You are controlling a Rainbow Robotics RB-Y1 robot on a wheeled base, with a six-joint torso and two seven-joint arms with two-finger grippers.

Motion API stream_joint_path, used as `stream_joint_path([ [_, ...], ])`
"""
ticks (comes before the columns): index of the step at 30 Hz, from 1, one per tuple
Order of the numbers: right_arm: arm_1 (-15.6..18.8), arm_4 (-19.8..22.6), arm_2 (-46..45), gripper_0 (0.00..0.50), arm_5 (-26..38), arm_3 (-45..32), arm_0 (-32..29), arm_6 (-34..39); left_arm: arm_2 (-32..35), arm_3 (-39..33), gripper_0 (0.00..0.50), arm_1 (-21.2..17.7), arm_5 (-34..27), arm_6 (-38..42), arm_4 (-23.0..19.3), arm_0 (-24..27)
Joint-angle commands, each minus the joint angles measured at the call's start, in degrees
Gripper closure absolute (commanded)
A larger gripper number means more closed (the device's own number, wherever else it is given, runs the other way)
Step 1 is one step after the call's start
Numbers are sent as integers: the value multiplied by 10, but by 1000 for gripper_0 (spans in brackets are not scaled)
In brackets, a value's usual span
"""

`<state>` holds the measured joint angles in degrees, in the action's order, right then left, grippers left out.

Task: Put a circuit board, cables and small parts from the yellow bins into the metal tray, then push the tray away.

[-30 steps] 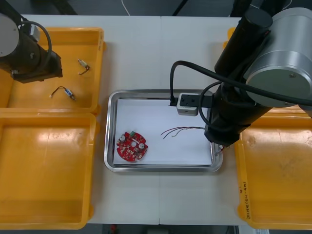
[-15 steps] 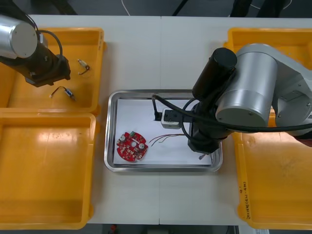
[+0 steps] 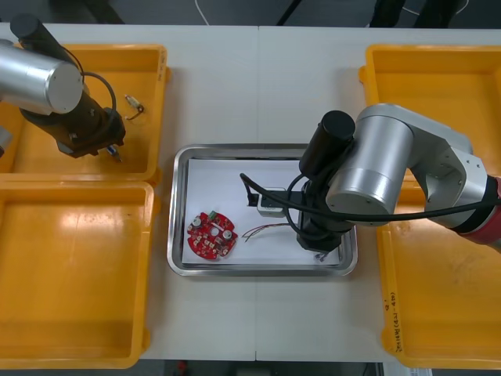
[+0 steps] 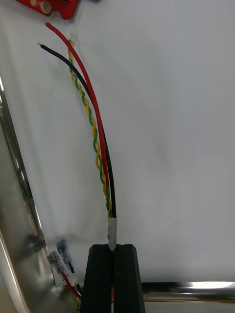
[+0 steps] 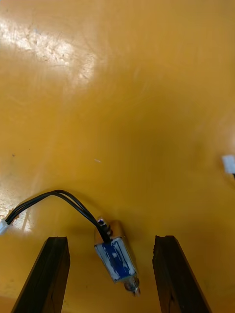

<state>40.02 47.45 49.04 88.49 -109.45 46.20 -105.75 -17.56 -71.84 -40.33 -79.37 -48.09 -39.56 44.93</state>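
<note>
Clamping the taped end of a red, black and yellow-green cable (image 4: 98,146), the right gripper (image 4: 113,247) stands at the near right corner of the metal tray (image 3: 258,149). The cable's loose ends seem to rest on the white lining, pointing toward the round red circuit board (image 3: 211,234) by the tray's near left corner. Over the yellow bin (image 3: 160,102) at the table's (image 3: 258,86) far left corner, the left gripper (image 5: 111,238), fingers apart, straddles a small metal part (image 5: 116,257) with black wires. A second part (image 3: 135,104) lies near that bin's far right corner.

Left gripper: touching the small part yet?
Apart. Left wrist view: left gripper open in the bin, fingers flanking the small part, bare floor in both gaps. Right gripper holds a cable in the tray.
</note>
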Motion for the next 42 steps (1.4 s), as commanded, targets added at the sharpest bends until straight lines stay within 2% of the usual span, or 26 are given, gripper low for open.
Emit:
stream_joint_path([
  [1,-9,-25,26,500,-19,2,21,-30,-13,18,0,13,26,38,-3,28],
  [7,-9,-33,36,500,-32,14,21,-30,-19,25,0,14,33,40,-4,28],
  [8,-9,-33,36,500,-32,15,20,-30,-20,25,15,14,33,40,-4,28],
  [9,-9,-34,36,500,-32,20,20,-29,-23,25,228,14,33,40,-4,28],
  [10,-9,-33,36,487,-31,21,20,-30,-25,24,324,14,33,40,-4,28],
  [11,-9,-32,36,335,-32,22,20,-29,-27,25,485,14,33,41,-5,28],
  [12,-8,-33,36,174,-31,23,20,-29,-27,25,500,14,33,41,-5,28],
  [13,-8,-33,36,37,-32,22,21,-26,-27,25,500,14,33,41,-7,28],
  [14,-8,-33,36,0,-31,23,21,-25,-27,24,500,14,33,40,-7,28],
  [25,-6,-26,15,0,-41,13,21,-30,-7,9,500,4,26,29,-6,28],
  [30,-7,-25,12,0,-33,-1,21,-24,23,-16,500,-3,-11,19,-3,29],
  [42,-16,-25,-37,0,73,-68,21,-23,72,-118,499,-25,-120,2,-3,29],
])
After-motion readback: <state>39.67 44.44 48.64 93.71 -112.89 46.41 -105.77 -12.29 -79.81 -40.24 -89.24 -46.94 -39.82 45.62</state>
